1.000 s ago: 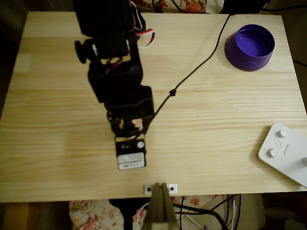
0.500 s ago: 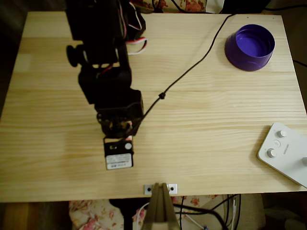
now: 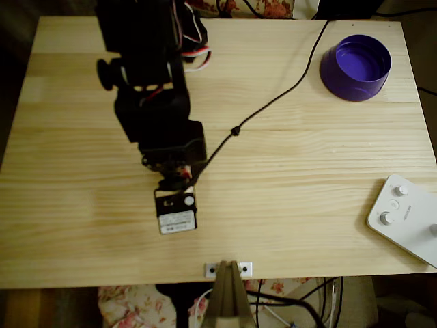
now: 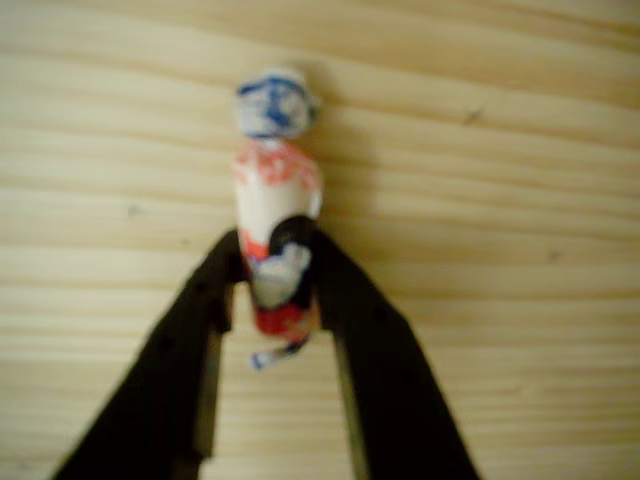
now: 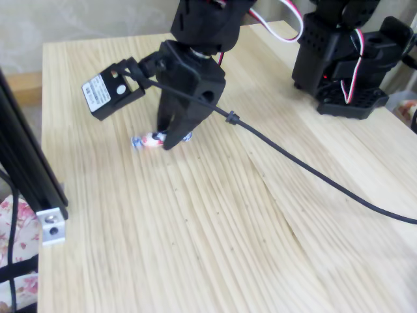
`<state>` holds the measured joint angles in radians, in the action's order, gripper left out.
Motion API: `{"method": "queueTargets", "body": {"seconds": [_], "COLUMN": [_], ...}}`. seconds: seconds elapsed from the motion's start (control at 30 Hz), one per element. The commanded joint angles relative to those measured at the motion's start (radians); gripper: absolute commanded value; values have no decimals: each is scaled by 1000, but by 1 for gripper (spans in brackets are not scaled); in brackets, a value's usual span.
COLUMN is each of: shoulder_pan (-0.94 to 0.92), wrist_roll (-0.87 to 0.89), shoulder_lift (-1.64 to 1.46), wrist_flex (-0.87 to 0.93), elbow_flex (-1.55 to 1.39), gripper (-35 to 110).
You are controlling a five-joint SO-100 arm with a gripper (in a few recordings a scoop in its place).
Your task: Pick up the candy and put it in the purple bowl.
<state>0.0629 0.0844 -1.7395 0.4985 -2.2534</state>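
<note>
The candy (image 4: 275,195) is a small pink-white wrapped sweet with a blue twisted tip pointing away from me in the wrist view. My gripper (image 4: 272,268) is shut on its near half, a black finger (image 4: 345,310) pressing each side. In the fixed view the candy (image 5: 147,141) sticks out left of the gripper (image 5: 171,139), right at the table surface; whether it touches the wood is unclear. In the overhead view the black arm (image 3: 160,123) covers the candy at left centre. The purple bowl (image 3: 356,67) stands far off at the back right corner, with nothing in it.
A black cable (image 3: 273,102) runs from the arm across the table toward the back, passing left of the bowl. A white device with knobs (image 3: 406,217) lies at the front right edge. The arm's base (image 5: 348,59) stands at the far side in the fixed view.
In the overhead view the arm swung left, then came back slightly to the right.
</note>
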Motion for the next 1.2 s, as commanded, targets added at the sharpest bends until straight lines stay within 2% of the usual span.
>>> {"method": "queueTargets", "body": {"seconds": [0.0,0.3,0.5,0.67,0.8,0.93,1.17], "shoulder_pan": [21,-40,-91,-41,66,253,687], "wrist_roll": [-23,-52,-55,-48,-21,29,137], "shoulder_lift": [-32,-84,-256,-431,-584,-762,-1015], "wrist_flex": [3,8,187,422,574,681,678], "elbow_flex": [2,38,110,192,225,224,150], "gripper": [-1,-1,-1,-1,-1,-1,-1]}}
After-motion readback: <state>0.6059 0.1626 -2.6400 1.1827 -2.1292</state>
